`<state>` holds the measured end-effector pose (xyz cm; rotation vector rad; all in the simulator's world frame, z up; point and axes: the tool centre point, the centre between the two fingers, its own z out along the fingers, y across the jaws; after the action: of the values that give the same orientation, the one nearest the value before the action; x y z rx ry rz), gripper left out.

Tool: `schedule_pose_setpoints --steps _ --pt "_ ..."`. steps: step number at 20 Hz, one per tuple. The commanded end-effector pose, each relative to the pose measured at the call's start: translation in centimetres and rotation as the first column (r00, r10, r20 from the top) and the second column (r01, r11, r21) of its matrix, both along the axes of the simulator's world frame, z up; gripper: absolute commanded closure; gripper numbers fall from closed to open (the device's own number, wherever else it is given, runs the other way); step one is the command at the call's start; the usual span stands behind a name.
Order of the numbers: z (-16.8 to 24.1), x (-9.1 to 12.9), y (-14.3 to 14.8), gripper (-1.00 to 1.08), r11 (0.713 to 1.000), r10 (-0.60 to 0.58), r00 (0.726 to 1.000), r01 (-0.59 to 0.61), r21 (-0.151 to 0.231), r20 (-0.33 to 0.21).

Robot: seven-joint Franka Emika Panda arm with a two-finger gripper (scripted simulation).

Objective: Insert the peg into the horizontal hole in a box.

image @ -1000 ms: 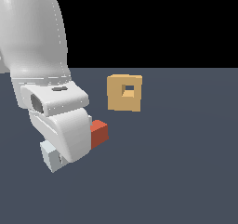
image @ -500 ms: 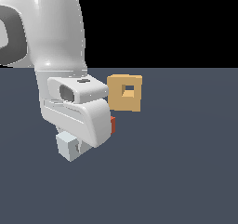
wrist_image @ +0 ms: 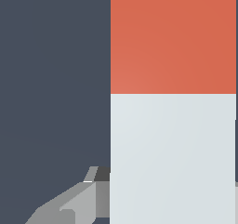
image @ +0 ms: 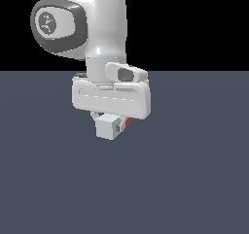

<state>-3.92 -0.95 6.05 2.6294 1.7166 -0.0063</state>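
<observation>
My gripper (image: 115, 123) is shut on the peg and holds it above the floor. In the exterior view the peg's pale grey-white end (image: 107, 127) faces the camera, and only a sliver of its red-orange half (image: 128, 123) shows behind. In the wrist view the peg fills the right half of the frame, with the red-orange half (wrist_image: 173, 39) beyond the pale half (wrist_image: 173, 153), and one grey finger (wrist_image: 76, 204) shows beside the pale half. The tan box and its horizontal hole are hidden behind my hand and arm in the exterior view. They are out of the wrist view.
The white arm (image: 99, 29) and the wide hand body (image: 111, 98) fill the middle of the exterior view. The dark grey-blue floor (image: 194, 179) spreads all around below a black background.
The arm has swung to the exterior view's right with the peg, and now covers the tan box that showed before. The peg's pale end has turned toward the camera.
</observation>
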Motion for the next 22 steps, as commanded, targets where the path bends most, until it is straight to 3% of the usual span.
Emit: schedule_pose_setpoints --steps 1,11,22 --pt "0.9 1.8 2.0 1.08 0.998 0.065 0.998 -0.065 0.0 0.003" --pt "2.9 5.4 7.8 1.08 0.973 0.232 0.973 -0.232 0.002 0.003" --pt "3.2 5.9 9.0 1.08 0.964 0.265 0.964 -0.265 0.003 0.003"
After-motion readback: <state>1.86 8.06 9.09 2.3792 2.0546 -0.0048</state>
